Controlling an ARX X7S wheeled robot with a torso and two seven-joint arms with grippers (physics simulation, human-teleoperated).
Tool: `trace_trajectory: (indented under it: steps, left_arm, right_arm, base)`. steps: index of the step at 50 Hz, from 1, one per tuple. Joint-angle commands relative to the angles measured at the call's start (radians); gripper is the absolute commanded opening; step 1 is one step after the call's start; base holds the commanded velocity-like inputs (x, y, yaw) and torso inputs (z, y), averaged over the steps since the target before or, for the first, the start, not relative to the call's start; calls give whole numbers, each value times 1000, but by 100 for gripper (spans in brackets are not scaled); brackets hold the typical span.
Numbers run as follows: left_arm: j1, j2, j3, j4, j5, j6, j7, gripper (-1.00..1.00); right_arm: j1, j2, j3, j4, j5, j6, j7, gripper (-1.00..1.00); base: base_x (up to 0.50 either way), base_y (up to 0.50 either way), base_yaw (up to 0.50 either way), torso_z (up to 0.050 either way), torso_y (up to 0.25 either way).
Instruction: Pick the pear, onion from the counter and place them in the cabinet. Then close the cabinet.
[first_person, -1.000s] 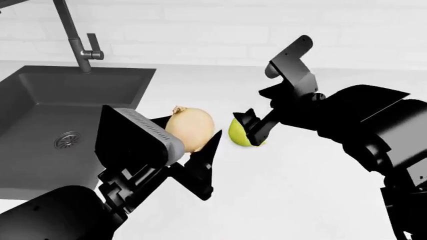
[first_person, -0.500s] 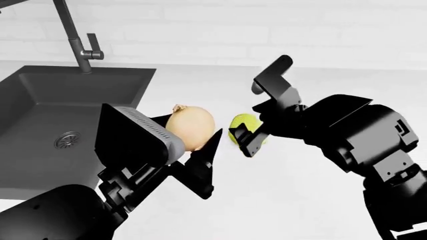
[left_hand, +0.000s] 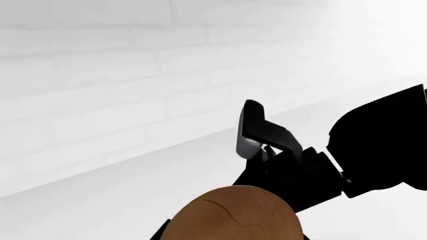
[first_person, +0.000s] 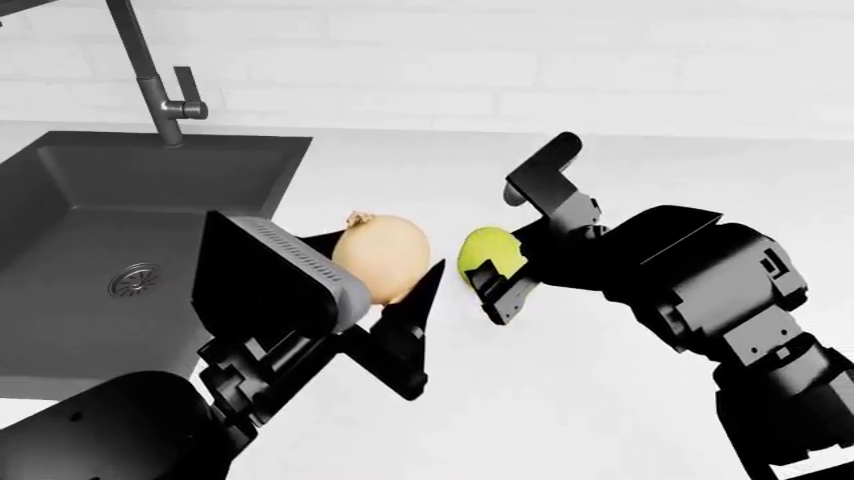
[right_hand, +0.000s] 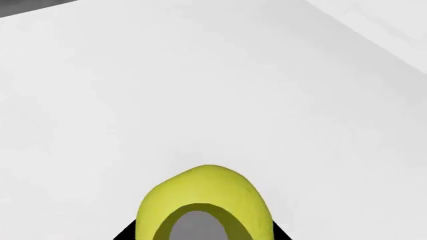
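The tan-brown onion (first_person: 387, 255) is held above the white counter (first_person: 587, 400), with my left gripper (first_person: 382, 276) shut on it. It fills the near edge of the left wrist view as a brown dome (left_hand: 230, 216). Just to its right, the yellow-green pear (first_person: 483, 248) sits between the fingers of my right gripper (first_person: 493, 268), which is shut on it. The right wrist view shows the pear (right_hand: 200, 187) close up, with black fingertips (right_hand: 127, 233) at both sides. No cabinet is in view.
A dark grey sink (first_person: 120, 200) with a drain lies at the left, and a dark faucet (first_person: 150, 75) stands behind it. A white brick wall (first_person: 534, 60) runs along the back. My right arm (left_hand: 313, 170) shows in the left wrist view, close to the onion.
My right gripper has shut on the pear. The right forearm has swung lower and leftward. The left arm and the onion have not moved.
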Motion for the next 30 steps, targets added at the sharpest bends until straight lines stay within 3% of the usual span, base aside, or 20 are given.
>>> trace_trajectory:
  steps: [1, 9, 22, 30]
  left_arm:
    - [8, -2, 14, -5, 13, 21, 0, -100]
    - [5, -3, 31, -12, 33, 24, -3, -100]
    - [-35, -8, 5, -1, -15, 0, -37, -100]
    - [-55, -12, -5, 4, -41, -12, -55, -100]
  right_arm:
    - [-20, 14, 25, -33, -10, -44, 31, -100]
    - [-50, 77, 133, -172, 13, -101, 90, -100]
    - [-86, 202, 375, -538, 166, 101, 246, -100]
    - [-89, 211, 421, -582, 190, 128, 277, -100]
  base:
    - [0, 0, 0, 0, 0]
    - [0, 0, 0, 0, 0]
    - [0, 0, 0, 0, 0]
    - [0, 0, 0, 0, 0]
